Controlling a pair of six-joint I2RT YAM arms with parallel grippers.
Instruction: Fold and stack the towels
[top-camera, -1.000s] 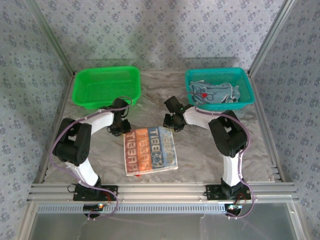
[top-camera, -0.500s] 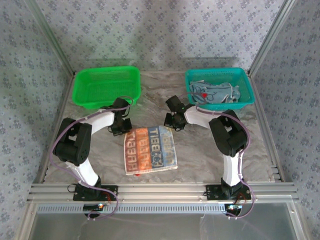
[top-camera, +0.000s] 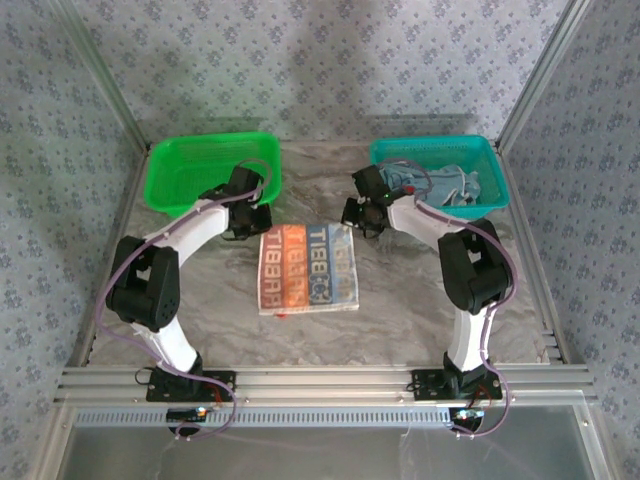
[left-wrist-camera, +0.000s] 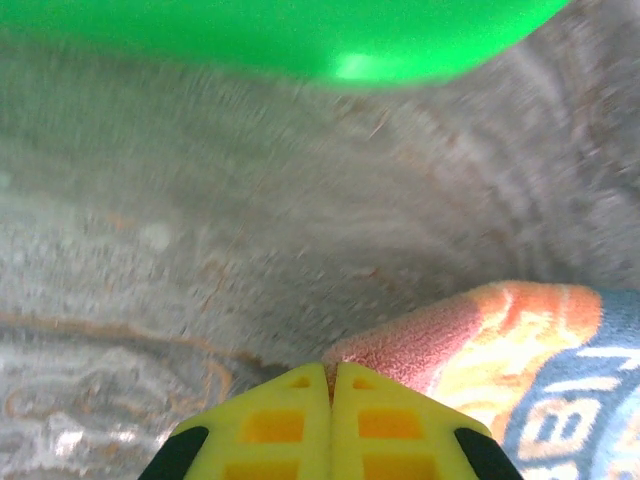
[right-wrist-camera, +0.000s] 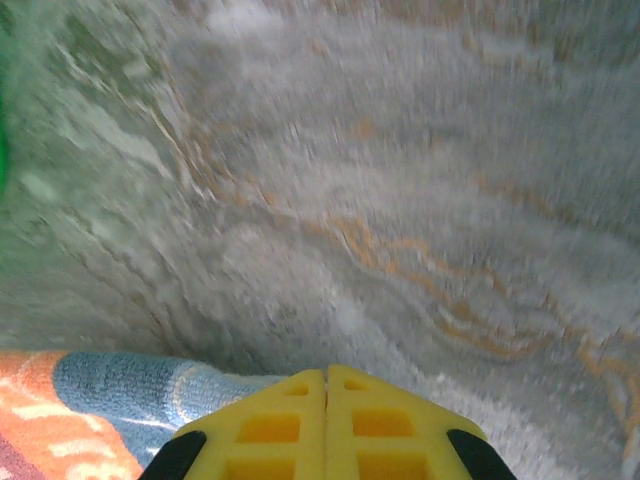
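Striped towel (top-camera: 308, 268) flat, far corners pinched.
Left gripper (left-wrist-camera: 331, 372) and right gripper (right-wrist-camera: 327, 375) clench its far edge; bare table (top-camera: 400, 310) nearward, green basket (top-camera: 165, 190) and teal basket (top-camera: 485, 205) just beyond.

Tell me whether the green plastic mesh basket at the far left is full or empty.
Empty: the top view shows the green plastic mesh basket with just its bare mesh floor inside, no cloth in it.

Left wrist view: the blurred green basket (left-wrist-camera: 300, 35) is cut off at the top edge, the towel (left-wrist-camera: 520, 350) at the lower right. Right wrist view: the bench (right-wrist-camera: 400, 200) is smeared.
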